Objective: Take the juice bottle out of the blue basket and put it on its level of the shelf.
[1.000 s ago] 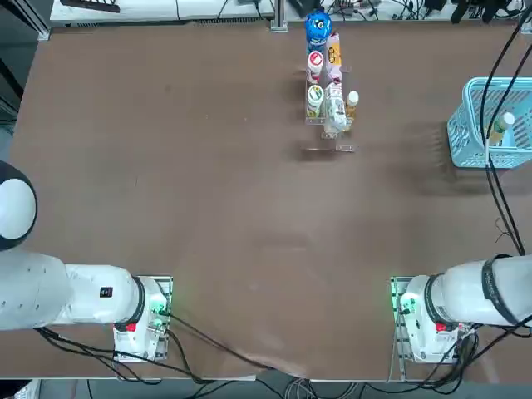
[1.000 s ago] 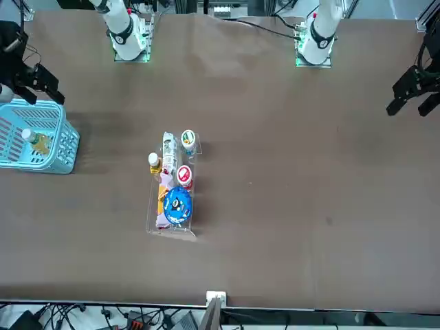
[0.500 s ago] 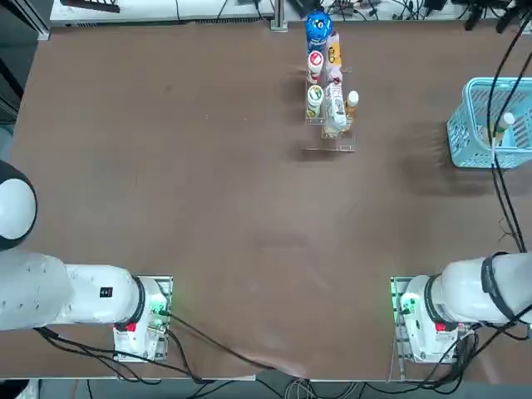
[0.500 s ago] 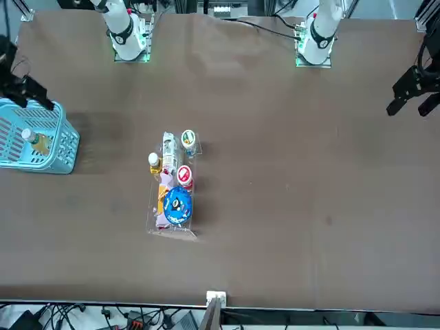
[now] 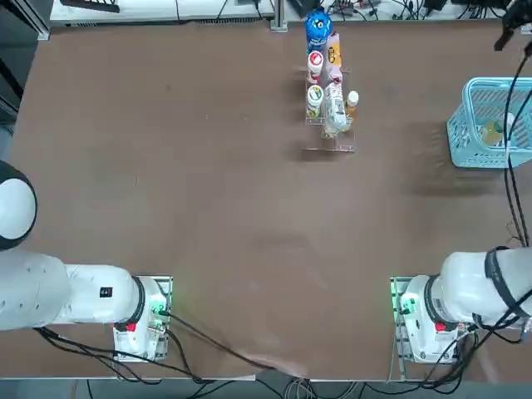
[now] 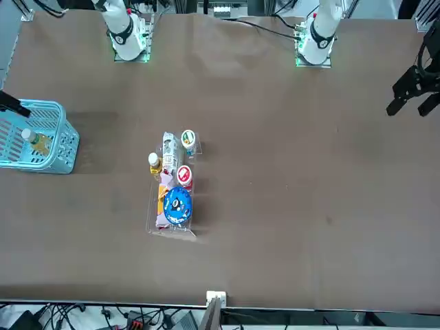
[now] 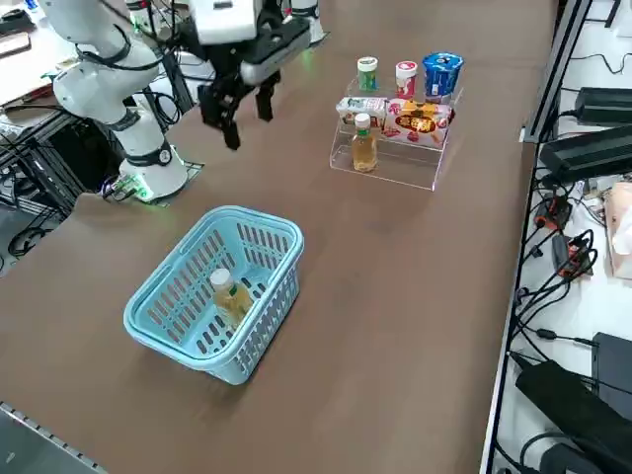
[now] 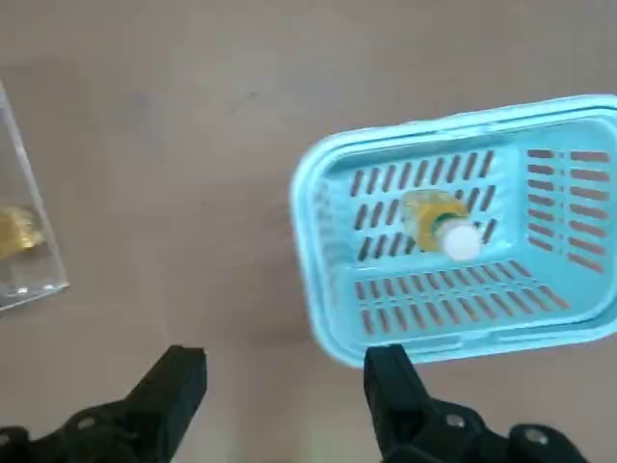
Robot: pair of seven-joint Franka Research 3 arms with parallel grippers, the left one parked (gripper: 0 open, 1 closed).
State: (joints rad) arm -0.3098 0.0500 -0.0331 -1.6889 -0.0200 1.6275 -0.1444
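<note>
The right claw (image 8: pixel 284 386) hangs spread, empty, beside the basket (image 8: pixel 337 289). The bottle (image 8: pixel 439 227) stands inside; descending off-centre could snag the lattice or topple it.

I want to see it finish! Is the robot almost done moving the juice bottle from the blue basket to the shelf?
Not yet. Nothing looks done: the juice bottle sits in the blue basket. The right gripper hangs open and empty in the air, off to one side of the basket. Grabbing the bottle and carrying it to the shelf, beside its twin bottle, is left.
</note>
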